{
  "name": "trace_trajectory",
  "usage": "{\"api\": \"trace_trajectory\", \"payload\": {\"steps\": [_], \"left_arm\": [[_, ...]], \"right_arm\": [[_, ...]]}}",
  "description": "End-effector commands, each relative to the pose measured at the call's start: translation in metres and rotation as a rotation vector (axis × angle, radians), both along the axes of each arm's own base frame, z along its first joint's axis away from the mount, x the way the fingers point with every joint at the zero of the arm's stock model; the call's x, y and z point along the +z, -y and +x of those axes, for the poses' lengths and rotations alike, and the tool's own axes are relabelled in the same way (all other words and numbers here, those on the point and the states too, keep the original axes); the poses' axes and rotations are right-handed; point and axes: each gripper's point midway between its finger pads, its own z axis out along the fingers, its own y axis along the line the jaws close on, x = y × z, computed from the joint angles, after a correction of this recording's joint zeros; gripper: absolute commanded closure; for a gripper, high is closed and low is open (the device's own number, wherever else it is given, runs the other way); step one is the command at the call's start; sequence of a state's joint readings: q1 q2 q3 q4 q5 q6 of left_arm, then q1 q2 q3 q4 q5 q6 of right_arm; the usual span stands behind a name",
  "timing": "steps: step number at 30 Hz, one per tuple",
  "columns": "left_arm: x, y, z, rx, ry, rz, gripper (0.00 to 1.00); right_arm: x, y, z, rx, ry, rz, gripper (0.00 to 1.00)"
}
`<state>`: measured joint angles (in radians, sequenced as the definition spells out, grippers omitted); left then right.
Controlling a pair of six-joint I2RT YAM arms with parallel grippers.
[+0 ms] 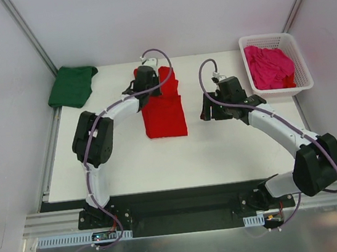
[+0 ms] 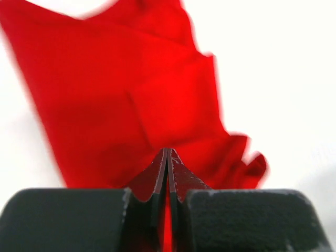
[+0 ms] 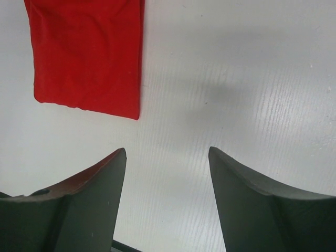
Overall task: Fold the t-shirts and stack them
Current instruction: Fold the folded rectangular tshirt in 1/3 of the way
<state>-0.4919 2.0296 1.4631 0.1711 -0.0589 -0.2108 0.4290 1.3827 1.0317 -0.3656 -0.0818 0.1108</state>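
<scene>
The red t-shirt (image 1: 166, 117) lies in the middle of the table (image 1: 233, 148), its length running away from me. Its near half is a flat, squared-off rectangle with clean edges. Its far part is narrower and rumpled, and there I have a fold of it pinched in my left gripper (image 1: 146, 73), fingers closed on the cloth, which falls away in loose creases. The dark green t-shirt (image 1: 71, 86) lies as a soft folded pad at the far left corner, partly past the table's left edge. The magenta pink t-shirt (image 1: 269, 66) sits crumpled and unfolded in the white basket (image 1: 303, 74) at the far right.
</scene>
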Motion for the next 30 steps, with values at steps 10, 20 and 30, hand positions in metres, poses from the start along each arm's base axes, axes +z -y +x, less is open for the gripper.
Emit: {"api": "trace_trajectory", "payload": {"steps": [10,20,30], "left_arm": [[0.042,-0.040,0.002,0.022,0.015,-0.018,1.00],[0.068,-0.009,-0.085,-0.162,-0.084,-0.280,1.00],[0.065,0.014,-0.137,-0.325,-0.179,-0.468,1.00]], "right_arm": [[0.004,0.005,-0.008,-0.018,0.012,0.011,0.32],[-0.004,-0.003,-0.010,-0.003,-0.010,0.044,0.35],[-0.035,-0.045,-0.007,0.059,-0.129,0.218,0.68]]}}
